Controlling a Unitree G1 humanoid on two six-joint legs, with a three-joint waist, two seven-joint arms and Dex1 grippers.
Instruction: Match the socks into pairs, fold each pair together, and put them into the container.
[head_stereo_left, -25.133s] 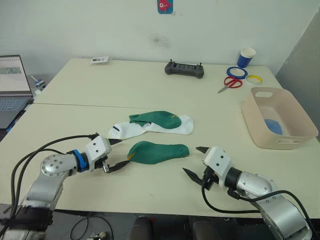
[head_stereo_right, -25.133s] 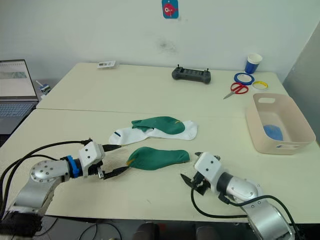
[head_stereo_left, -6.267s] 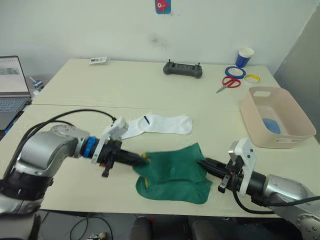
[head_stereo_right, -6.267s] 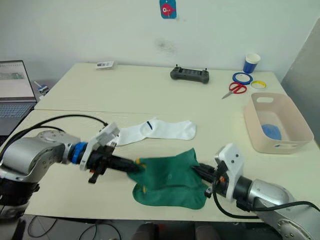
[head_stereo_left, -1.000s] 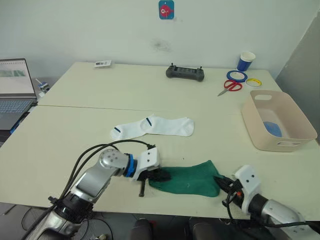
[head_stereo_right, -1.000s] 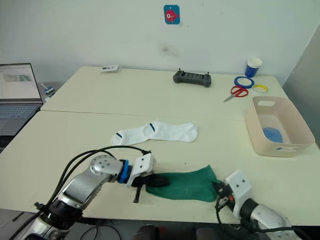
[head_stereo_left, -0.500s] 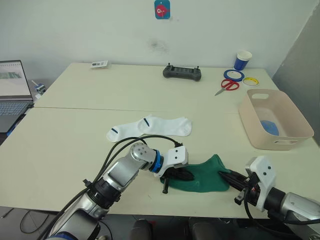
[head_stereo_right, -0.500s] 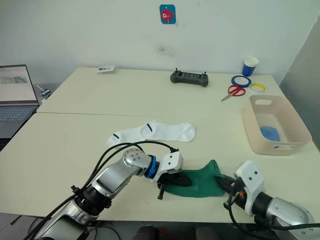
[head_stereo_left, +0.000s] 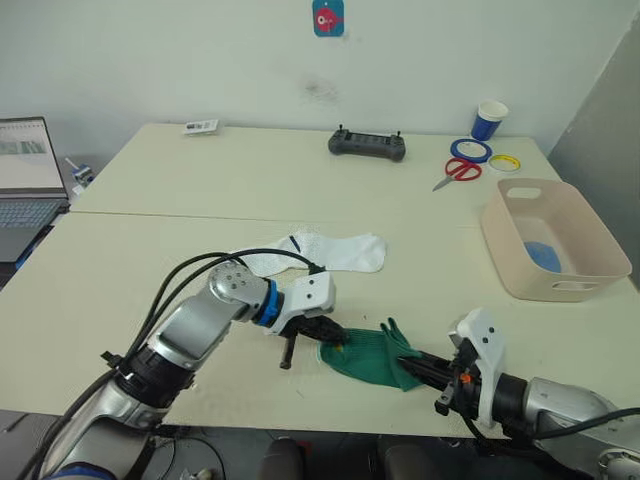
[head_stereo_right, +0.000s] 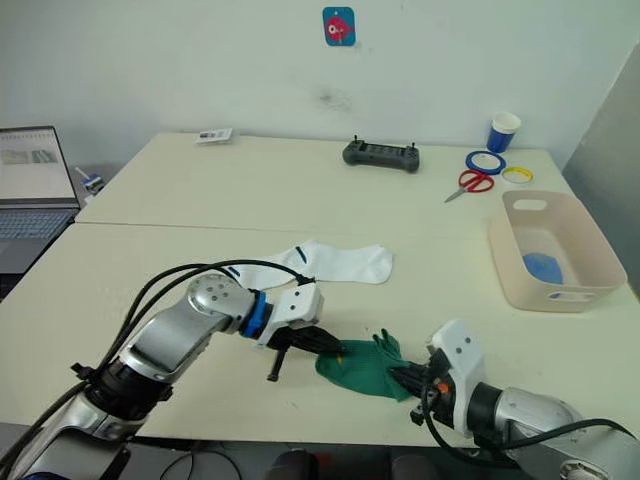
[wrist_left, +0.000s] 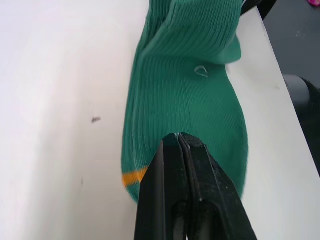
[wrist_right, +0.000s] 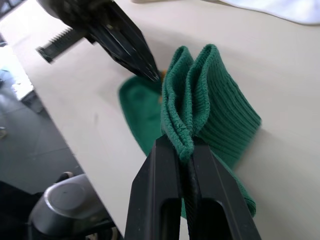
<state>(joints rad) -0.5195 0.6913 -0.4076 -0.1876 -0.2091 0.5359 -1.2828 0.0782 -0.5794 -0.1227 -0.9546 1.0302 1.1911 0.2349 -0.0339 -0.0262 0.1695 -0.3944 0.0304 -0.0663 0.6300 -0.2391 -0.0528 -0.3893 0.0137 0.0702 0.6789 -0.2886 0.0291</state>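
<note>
Green pair (head_stereo_left: 372, 352) bunched on desk (head_stereo_left: 130, 260) near front edge, between both grippers. Left gripper (head_stereo_left: 332, 339) fingers closed, empty, over toe end by yellow stripe. Right gripper (head_stereo_left: 415, 370) fingers closed on ribbed cuff folds, cuffs raised off desk. White pair (head_stereo_left: 330, 250) lies flat just behind left arm. Container (head_stereo_left: 590, 240) well apart at right, blue pair (head_stereo_left: 545, 255) inside.
</note>
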